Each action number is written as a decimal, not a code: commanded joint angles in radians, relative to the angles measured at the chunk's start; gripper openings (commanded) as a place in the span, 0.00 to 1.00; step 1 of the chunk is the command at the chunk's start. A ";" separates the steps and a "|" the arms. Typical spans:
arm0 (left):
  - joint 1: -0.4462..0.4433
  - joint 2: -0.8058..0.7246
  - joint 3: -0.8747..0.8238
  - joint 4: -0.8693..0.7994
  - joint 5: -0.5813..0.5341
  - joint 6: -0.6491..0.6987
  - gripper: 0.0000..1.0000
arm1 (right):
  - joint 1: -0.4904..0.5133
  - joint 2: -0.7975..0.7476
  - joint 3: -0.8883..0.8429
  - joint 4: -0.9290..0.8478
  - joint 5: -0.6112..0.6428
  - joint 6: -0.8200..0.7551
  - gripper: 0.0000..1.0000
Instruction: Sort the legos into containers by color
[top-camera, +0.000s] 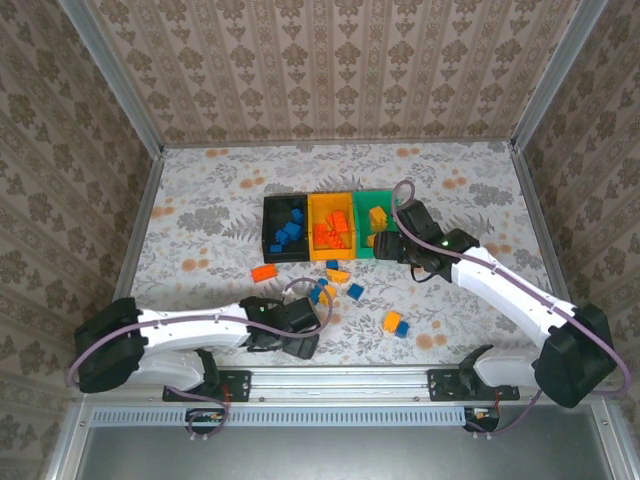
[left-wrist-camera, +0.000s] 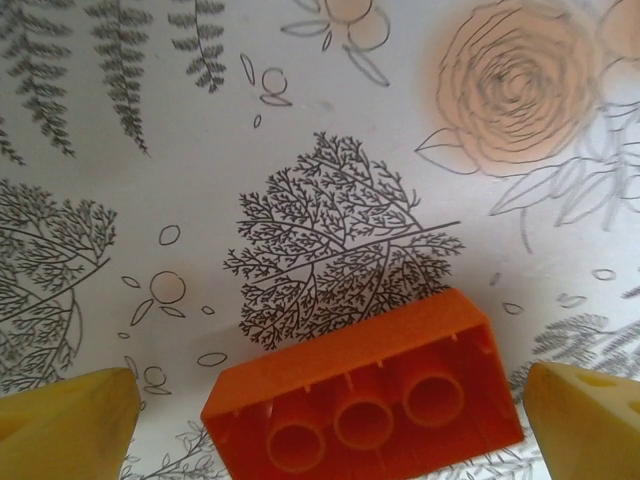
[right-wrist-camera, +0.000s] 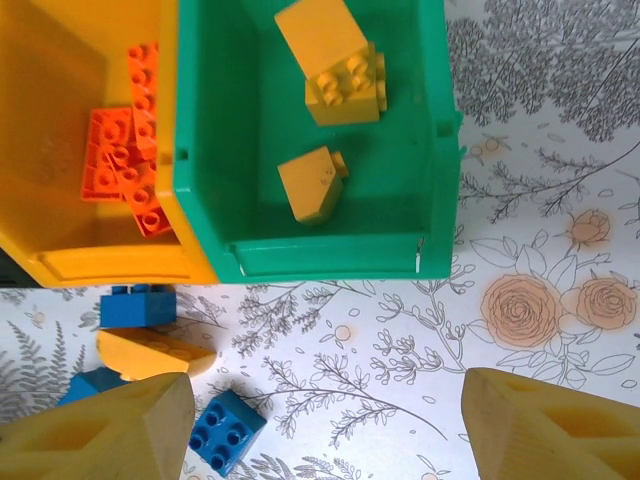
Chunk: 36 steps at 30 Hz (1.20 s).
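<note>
The containers stand in a row: a black bin (top-camera: 270, 228) with blue legos, an orange bin (top-camera: 332, 258) with red-orange legos (right-wrist-camera: 125, 165), and a green bin (right-wrist-camera: 330, 255) with three yellow-orange bricks (right-wrist-camera: 340, 70). My left gripper (left-wrist-camera: 330, 430) is open low over the table. A red-orange brick (left-wrist-camera: 370, 395) lies between its fingers with its hollow underside toward the camera and gaps on both sides. My right gripper (right-wrist-camera: 330, 430) is open with nothing in it, just in front of the green bin (top-camera: 378, 250). A blue brick (right-wrist-camera: 227, 430) lies by its left finger.
Loose legos lie in front of the bins: a red-orange one (top-camera: 264, 271), a yellow-orange one (top-camera: 338, 275), blue ones (top-camera: 355, 291), and a yellow and blue pair (top-camera: 395, 323). My left gripper (top-camera: 300, 335) sits near the table's front edge, my right gripper (top-camera: 393, 243) by the green bin.
</note>
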<state>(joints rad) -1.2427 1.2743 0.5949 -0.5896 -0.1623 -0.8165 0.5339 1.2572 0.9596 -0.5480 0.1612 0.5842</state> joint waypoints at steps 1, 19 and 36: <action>-0.009 0.036 0.035 0.006 0.007 -0.033 1.00 | -0.012 -0.045 -0.017 0.008 0.004 0.017 0.73; -0.008 0.091 0.042 0.029 0.001 -0.005 0.67 | -0.055 -0.085 -0.037 0.046 -0.012 0.026 0.74; 0.334 -0.008 0.343 0.031 -0.014 0.325 0.63 | -0.065 -0.070 -0.062 0.058 -0.034 0.051 0.74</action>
<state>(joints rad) -0.9649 1.2182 0.8467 -0.5991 -0.1822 -0.6300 0.4755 1.1885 0.9127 -0.5026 0.1421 0.6159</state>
